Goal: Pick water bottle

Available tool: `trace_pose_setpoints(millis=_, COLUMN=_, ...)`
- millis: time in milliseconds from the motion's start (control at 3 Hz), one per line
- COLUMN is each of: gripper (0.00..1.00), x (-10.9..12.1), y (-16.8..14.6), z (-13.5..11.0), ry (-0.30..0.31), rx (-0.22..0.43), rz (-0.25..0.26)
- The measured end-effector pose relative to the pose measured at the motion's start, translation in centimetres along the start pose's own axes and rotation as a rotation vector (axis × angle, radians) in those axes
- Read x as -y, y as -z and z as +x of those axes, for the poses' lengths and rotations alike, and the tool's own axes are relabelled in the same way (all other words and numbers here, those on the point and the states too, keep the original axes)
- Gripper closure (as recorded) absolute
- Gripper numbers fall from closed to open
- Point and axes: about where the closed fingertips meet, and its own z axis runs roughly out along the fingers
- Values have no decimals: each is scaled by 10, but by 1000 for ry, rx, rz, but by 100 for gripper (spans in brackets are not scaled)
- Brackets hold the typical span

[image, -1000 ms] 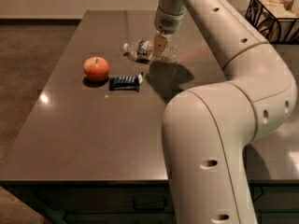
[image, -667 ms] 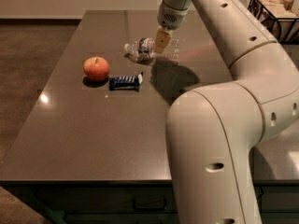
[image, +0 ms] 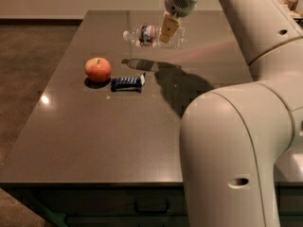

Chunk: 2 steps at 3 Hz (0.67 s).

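Observation:
The water bottle (image: 147, 36) is a clear ribbed bottle with a white cap pointing left and a blue-red-white label. It hangs level above the dark table (image: 94, 141) at the back. Its shadow (image: 142, 64) lies apart from it on the tabletop. My gripper (image: 168, 31) comes down from above and is shut on the bottle's right part. One tan finger (image: 169, 27) shows in front of the bottle.
A red apple (image: 98, 69) and a dark blue snack bar wrapper (image: 127, 82) lie on the table, left of the arm's shadow. My large white arm (image: 236, 141) fills the right side. A wire basket (image: 289, 3) stands at the far right.
The bottle lay on the table under the gripper. Now it is lifted off the surface in the gripper, and its shadow has separated from it.

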Motion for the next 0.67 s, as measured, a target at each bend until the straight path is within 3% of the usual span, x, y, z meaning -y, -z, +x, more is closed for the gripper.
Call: trace_pose_setpoints(millis=667, gripper=100, x=-13, y=48, z=-6, ry=46, rx=72, rz=27)
